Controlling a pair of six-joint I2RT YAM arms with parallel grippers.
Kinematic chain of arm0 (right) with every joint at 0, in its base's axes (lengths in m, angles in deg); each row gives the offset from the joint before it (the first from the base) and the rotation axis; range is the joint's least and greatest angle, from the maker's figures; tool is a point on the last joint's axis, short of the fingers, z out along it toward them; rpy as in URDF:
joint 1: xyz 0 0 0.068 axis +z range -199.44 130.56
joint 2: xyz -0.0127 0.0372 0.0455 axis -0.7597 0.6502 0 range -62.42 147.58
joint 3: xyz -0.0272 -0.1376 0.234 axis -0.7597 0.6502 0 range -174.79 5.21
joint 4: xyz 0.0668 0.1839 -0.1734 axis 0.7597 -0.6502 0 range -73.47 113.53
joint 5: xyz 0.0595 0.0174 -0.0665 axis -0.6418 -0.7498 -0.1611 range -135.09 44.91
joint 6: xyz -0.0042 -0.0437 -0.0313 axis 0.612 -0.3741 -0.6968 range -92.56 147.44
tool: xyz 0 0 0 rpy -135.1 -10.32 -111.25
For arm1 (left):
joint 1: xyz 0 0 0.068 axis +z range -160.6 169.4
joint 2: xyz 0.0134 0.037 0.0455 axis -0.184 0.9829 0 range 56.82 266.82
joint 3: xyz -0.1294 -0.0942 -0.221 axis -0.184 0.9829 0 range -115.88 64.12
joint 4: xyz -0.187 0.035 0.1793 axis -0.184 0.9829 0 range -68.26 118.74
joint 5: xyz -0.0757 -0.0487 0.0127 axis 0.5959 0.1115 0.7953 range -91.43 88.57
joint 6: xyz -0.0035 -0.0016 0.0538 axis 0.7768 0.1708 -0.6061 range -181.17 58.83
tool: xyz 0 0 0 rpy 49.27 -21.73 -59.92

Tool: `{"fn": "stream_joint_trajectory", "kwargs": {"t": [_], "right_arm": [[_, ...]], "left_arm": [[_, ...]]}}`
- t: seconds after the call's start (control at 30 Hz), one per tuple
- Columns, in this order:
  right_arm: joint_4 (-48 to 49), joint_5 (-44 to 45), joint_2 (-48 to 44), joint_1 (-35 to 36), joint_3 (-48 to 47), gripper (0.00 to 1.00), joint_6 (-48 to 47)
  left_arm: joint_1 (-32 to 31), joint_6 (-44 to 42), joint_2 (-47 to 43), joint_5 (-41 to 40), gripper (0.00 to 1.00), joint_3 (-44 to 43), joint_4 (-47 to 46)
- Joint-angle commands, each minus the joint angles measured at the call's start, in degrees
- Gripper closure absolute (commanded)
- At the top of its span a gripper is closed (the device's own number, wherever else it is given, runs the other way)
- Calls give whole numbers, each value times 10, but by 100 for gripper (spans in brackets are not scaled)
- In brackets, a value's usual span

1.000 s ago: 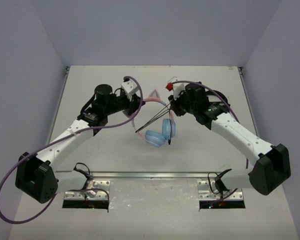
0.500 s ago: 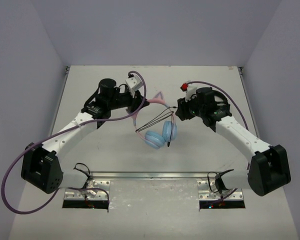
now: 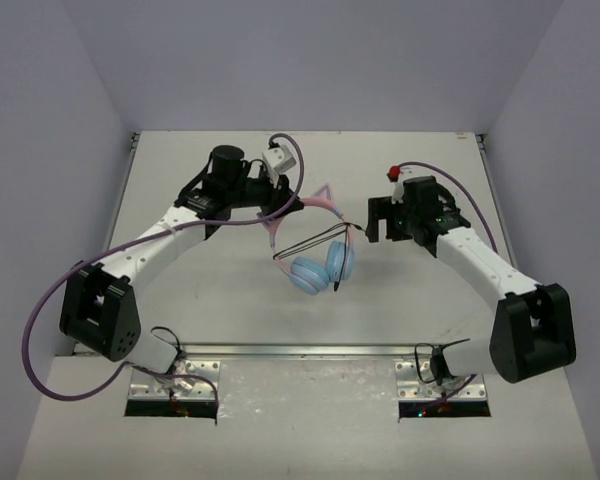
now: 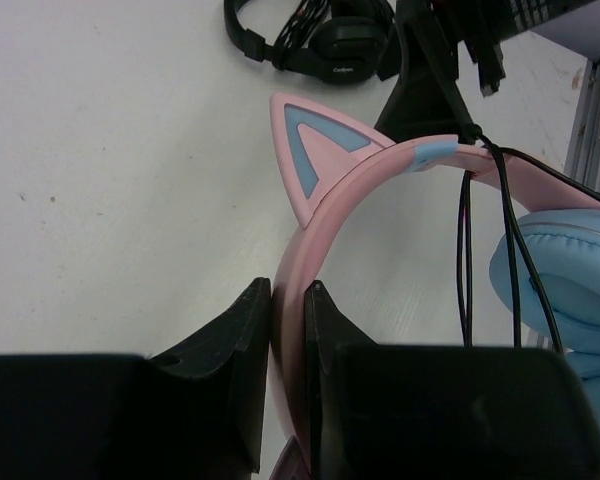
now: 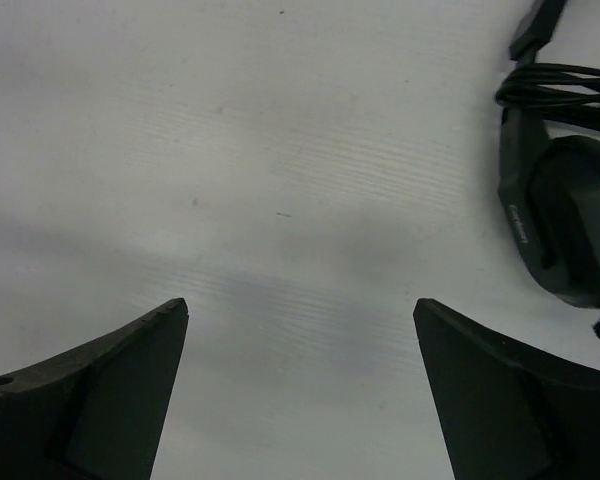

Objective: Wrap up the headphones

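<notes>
Logo (image 5: 521, 222) on black headset (image 5: 570, 230) unreadable, headset cut off at edge. Left gripper (image 4: 288, 300) clamped on headphones (image 4: 315, 160) by the band; right gripper (image 5: 300, 310) fingers wide apart, empty.

The left tool (image 3: 272, 210) grips the pink headband of the headphones (image 3: 315, 270). The right tool (image 3: 371, 222) stands spread wide just to their right, holding nothing.

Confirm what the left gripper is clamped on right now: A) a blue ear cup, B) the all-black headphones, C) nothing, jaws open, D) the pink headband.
D: in the left wrist view the left gripper is shut on the pink headband, close to one cat ear.
</notes>
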Motion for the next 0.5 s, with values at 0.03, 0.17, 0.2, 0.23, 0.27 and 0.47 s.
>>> {"fn": "stream_joint_trajectory", "kwargs": {"t": [0.03, 0.17, 0.2, 0.23, 0.27, 0.47], "right_arm": [[-94, 89, -31, -44, -88, 4, 39], [-173, 105, -55, -107, -140, 2, 96], [-185, 108, -66, -108, -142, 1, 102], [-190, 103, -92, -108, -143, 1, 103], [-193, 78, -107, -108, -141, 1, 104], [-206, -27, -223, -107, -123, 1, 109]], "left_arm": [[9, -19, 9, 67, 100, -37, -4], [9, -50, 48, 84, 100, -50, 19], [10, -56, 60, 89, 100, -57, 33], [9, -60, 72, 89, 100, -66, 42], [9, -69, 98, 92, 100, -87, 52], [7, -123, 203, 132, 100, -175, 127]]}}
